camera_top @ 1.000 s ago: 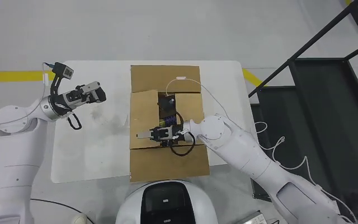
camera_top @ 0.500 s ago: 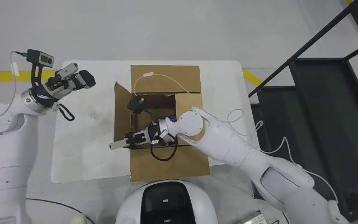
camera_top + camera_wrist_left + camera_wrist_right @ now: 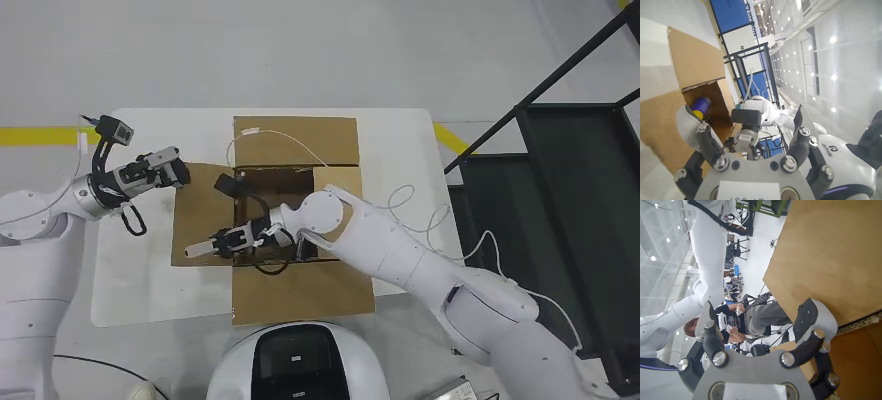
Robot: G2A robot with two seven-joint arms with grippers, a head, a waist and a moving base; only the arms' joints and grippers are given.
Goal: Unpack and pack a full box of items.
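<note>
- Cardboard box (image 3: pixel 295 290) sits in the middle of the white desk (image 3: pixel 140 280), its flaps folded out except the right one; the left flap (image 3: pixel 200 205) spreads over the desk.
- Right fingers (image 3: pixel 810 317) are spread wide and hold nothing, low over that left flap, one pad just beside the cardboard.
- Left fingers (image 3: pixel 687 119) are also wide apart and empty, above the desk left of the box.
- Blue and yellow can (image 3: pixel 700 105) rests inside the box.

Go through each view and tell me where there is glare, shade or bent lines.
Top view: even light on the table, the box dark inside. Left wrist view: ceiling lamps glare as white spots, and the black frame bows slightly. Right wrist view: ceiling lamps glare too, the cardboard flap without glare.
</note>
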